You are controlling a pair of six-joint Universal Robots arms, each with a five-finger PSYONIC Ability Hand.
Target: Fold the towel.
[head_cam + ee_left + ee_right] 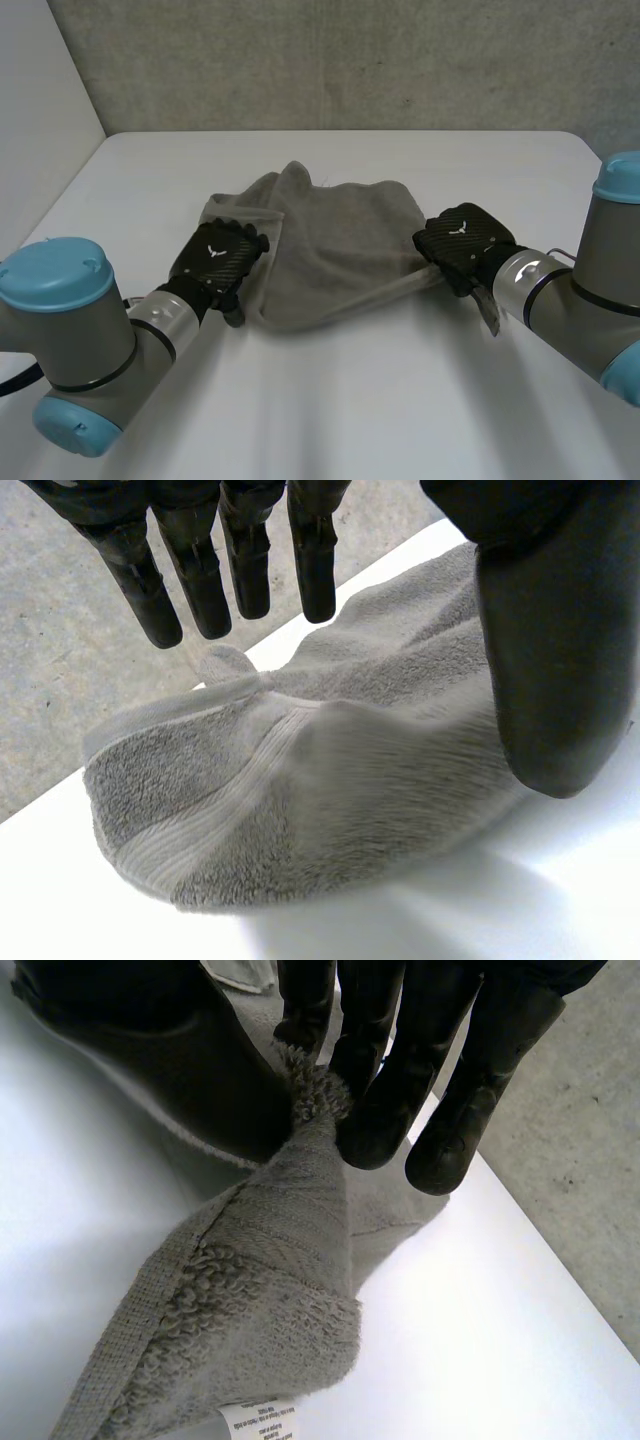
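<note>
The towel (335, 250) was found bunched mid-tabletop (380, 400), with no neat fold made. A corner was pinched by the right robot hand (462, 240), while the left robot hand (215, 258) was held open, fingers straight, over the opposite edge. Most of the folding was judged undone.

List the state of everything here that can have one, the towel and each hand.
towel: bunched in a rumpled heap on the table, not folded flat.
left hand: open, fingers straight, at the towel's left end.
right hand: shut on the towel, pinching its right end between thumb and fingers.
</note>
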